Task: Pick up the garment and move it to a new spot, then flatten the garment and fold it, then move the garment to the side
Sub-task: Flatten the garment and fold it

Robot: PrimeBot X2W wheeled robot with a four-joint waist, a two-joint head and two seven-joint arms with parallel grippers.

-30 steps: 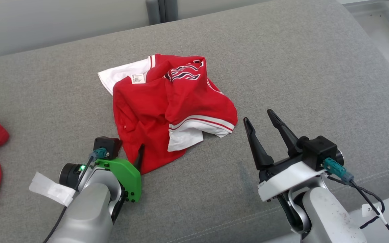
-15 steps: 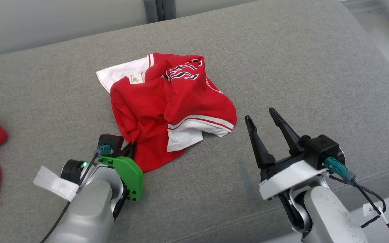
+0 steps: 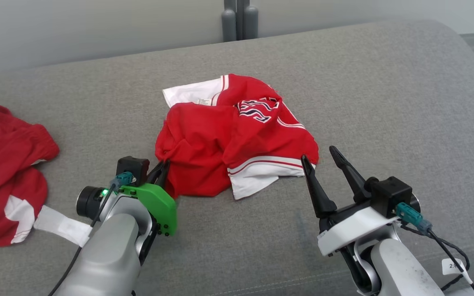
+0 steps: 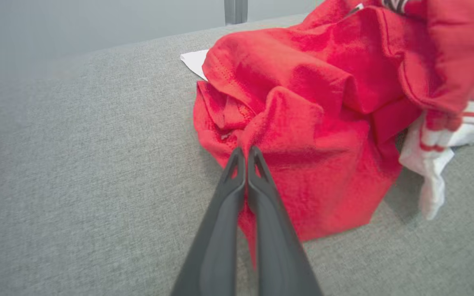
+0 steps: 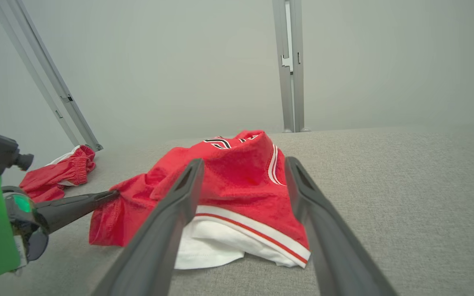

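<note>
The garment [image 3: 237, 135] is a crumpled red piece with white trim and a dark printed logo, lying mid-way across the grey cushioned surface [image 3: 385, 102]. My left gripper [image 3: 162, 169] is shut on the garment's near left edge; in the left wrist view its fingers [image 4: 243, 158] pinch a red fold of the garment [image 4: 323, 102]. My right gripper [image 3: 319, 158] stands open just in front of the white-trimmed right hem, not touching it. In the right wrist view the garment [image 5: 237, 181] lies between and beyond the spread fingers [image 5: 187, 185], and the left gripper [image 5: 109, 196] grips its edge.
A second red and white garment [image 3: 6, 164] lies crumpled at the far left of the surface, also seen small as a red heap [image 5: 62, 172] in the right wrist view. Metal frame posts [image 3: 239, 20] stand behind the surface against a pale wall.
My left gripper shut on the garment's near left edge and lifted it slightly, bunching the cloth. The head camera shifted, so the whole scene slid rightward. The right gripper stayed open.
</note>
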